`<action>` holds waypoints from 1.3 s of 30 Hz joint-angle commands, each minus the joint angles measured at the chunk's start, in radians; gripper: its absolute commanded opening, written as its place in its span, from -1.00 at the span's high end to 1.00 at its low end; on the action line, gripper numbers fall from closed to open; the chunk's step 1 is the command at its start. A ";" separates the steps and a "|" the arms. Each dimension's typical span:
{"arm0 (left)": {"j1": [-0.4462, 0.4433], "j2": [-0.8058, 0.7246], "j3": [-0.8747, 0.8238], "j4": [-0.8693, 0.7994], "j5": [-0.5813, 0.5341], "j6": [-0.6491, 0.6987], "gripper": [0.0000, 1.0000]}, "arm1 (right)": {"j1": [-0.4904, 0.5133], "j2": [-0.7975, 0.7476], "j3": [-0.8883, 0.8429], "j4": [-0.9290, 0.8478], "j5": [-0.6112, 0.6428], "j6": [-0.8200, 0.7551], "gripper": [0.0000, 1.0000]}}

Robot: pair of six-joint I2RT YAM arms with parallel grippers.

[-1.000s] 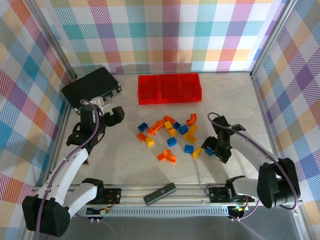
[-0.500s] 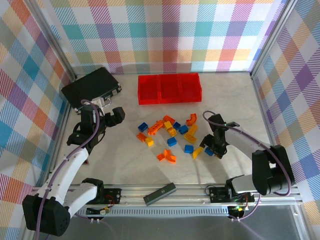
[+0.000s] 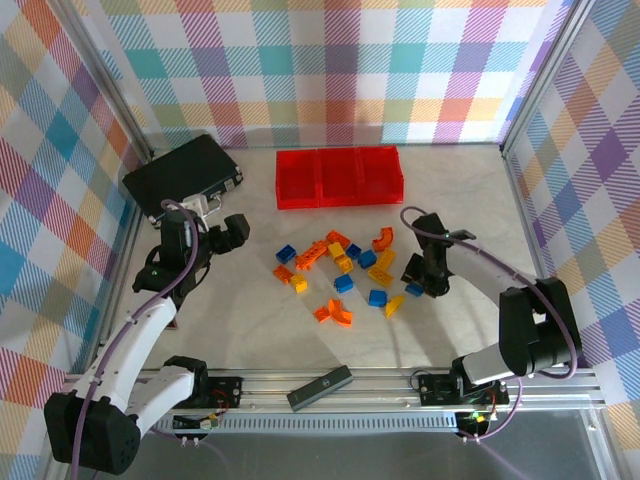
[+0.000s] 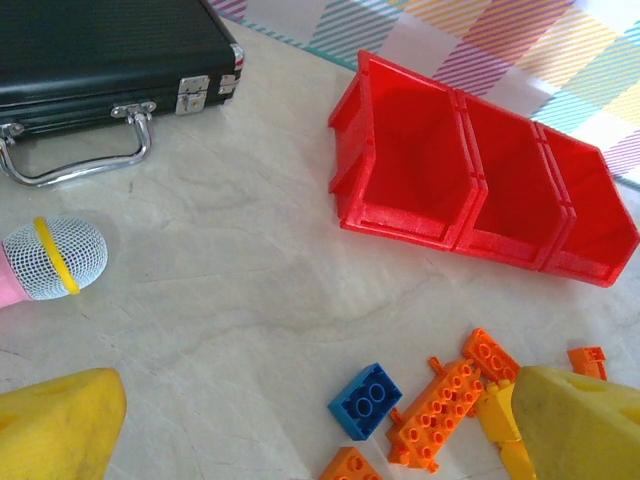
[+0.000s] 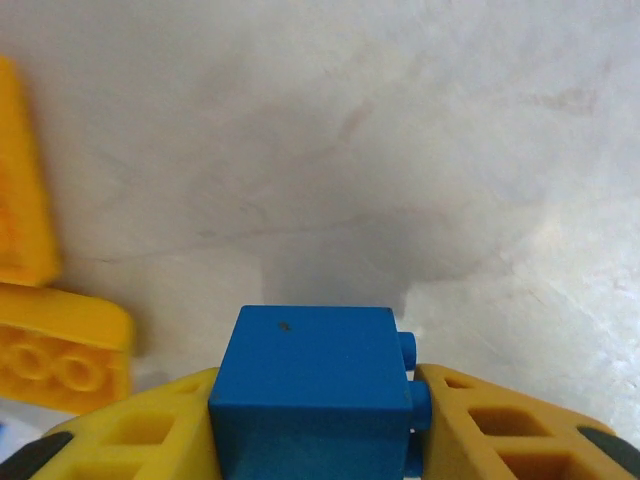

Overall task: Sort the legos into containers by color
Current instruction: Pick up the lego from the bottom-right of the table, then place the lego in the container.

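1. The right gripper (image 3: 421, 286) is closed on a blue brick (image 5: 310, 375). In the right wrist view the brick sits squarely between the two yellow fingers (image 5: 150, 435), with its studs turned sideways toward one of them.
2. That brick is on the right side of the table (image 3: 470, 200), just right of the loose bricks (image 3: 340, 268). I cannot tell whether it is clear of the surface.
3. The red bins (image 3: 340, 203) lie farther away and to the left of the held brick. Their row runs left to right, so its right end is nearest to this arm.
4. In the left wrist view all three bins look empty, so I judge any of them could take blue, and the right-hand one means the shortest carry.
5. The carry should go up first, then away and slightly left over the near wall of the bins.
6. The left gripper (image 3: 235, 232) is wide open and holds nothing. It hangs left of the loose bricks, near the black case (image 3: 185, 178).
7. The right arm has the brick and is the nearer one to the bins' right end.
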 commanded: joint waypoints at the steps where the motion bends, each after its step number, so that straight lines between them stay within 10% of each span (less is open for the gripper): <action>1: -0.006 -0.032 0.017 -0.043 0.006 0.012 -0.98 | 0.007 0.030 0.106 0.006 0.029 -0.035 0.19; 19: -0.008 -0.104 0.070 -0.145 0.014 0.014 -0.97 | 0.022 0.625 0.971 0.096 0.172 -0.187 0.20; 39: -0.010 -0.134 0.087 -0.183 0.006 0.029 -0.97 | 0.013 0.945 1.378 -0.017 0.225 -0.222 0.16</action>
